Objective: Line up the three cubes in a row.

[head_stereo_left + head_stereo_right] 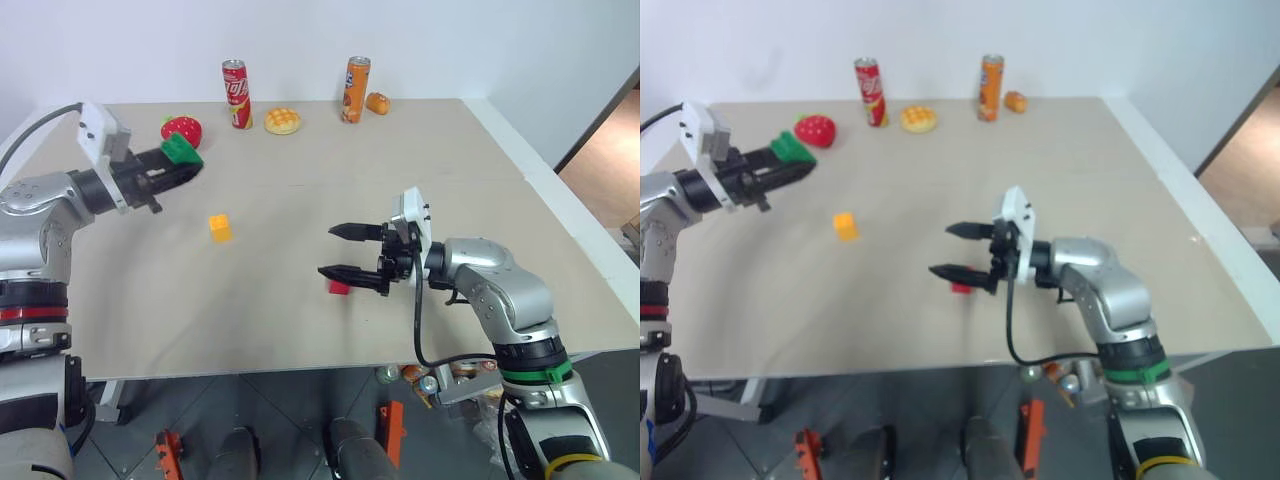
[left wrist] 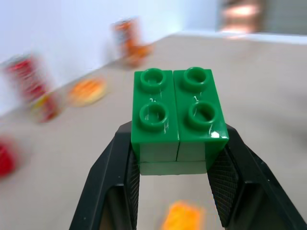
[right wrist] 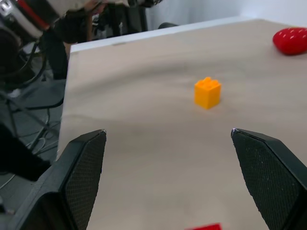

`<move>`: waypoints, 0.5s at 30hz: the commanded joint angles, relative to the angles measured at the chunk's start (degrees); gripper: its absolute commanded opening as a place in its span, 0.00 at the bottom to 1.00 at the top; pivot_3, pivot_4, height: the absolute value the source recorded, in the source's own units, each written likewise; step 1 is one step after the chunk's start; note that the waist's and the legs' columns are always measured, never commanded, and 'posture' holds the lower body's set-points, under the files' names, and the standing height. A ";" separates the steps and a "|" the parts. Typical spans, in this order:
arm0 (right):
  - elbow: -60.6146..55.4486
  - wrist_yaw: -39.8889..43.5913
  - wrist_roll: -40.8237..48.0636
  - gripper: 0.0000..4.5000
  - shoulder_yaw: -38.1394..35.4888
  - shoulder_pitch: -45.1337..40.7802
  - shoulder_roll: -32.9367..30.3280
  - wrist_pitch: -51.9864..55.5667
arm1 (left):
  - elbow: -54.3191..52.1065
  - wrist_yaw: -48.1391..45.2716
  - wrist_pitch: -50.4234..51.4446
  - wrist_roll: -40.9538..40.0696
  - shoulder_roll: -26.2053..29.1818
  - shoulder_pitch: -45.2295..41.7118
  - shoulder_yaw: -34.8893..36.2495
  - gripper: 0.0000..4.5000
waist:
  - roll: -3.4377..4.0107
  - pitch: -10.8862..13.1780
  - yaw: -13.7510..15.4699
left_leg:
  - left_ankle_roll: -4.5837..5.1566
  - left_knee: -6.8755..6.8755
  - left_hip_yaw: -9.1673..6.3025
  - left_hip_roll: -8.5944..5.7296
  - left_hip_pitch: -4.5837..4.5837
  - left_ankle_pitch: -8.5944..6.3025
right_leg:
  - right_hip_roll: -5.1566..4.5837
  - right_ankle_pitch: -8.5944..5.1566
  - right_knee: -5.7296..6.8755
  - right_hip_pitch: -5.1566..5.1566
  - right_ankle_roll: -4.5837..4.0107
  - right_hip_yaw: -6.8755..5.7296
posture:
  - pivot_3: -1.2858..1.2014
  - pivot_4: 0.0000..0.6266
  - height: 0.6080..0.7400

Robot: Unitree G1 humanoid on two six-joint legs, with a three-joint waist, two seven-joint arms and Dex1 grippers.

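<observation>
My left gripper (image 1: pixel 185 165) clamps the green cube (image 2: pixel 178 114); my right gripper (image 1: pixel 345 252) gapes wide, empty, over the red cube (image 1: pixel 339 287).

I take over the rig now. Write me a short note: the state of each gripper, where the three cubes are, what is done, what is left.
Left gripper: shut on the green cube, held above the table, near the strawberry.
Right gripper: open, empty, above the red cube.
Yellow cube: on the table, between the two grippers.
Done: green cube picked up.
Left: no row yet; set green and red in a line with yellow.
</observation>
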 commanded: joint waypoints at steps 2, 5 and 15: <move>-2.10 1.60 2.00 0.97 -3.74 1.49 -3.23 -1.32 | -4.71 -6.72 0.59 0.25 0.53 1.96 -5.25 0.31 | 0.00 0.00 0.01 | 0.00 0.04 -0.01 0.02 0.00 0.00 | 0.04 0.04 0.02 -0.01 -0.07 -0.02 | 0.52 0.24 1.00; -1.48 0.91 1.47 0.97 -4.91 1.94 -4.52 -1.83 | -2.11 -8.38 -2.99 3.27 -1.14 1.55 -8.88 0.31 | 0.00 0.00 0.00 | 0.04 0.11 -0.01 0.02 0.02 0.03 | 0.06 0.12 0.02 0.00 -0.10 0.00 | 0.52 0.24 1.00; -5.42 -1.34 2.60 0.97 -6.27 3.33 -5.93 -0.62 | 16.32 -11.56 -18.43 13.70 -12.20 -3.67 -18.20 0.31 | 0.00 0.00 0.05 | 0.11 0.15 0.02 0.00 0.00 0.03 | 0.07 0.15 -0.01 0.03 -0.01 0.06 | 0.52 0.24 1.00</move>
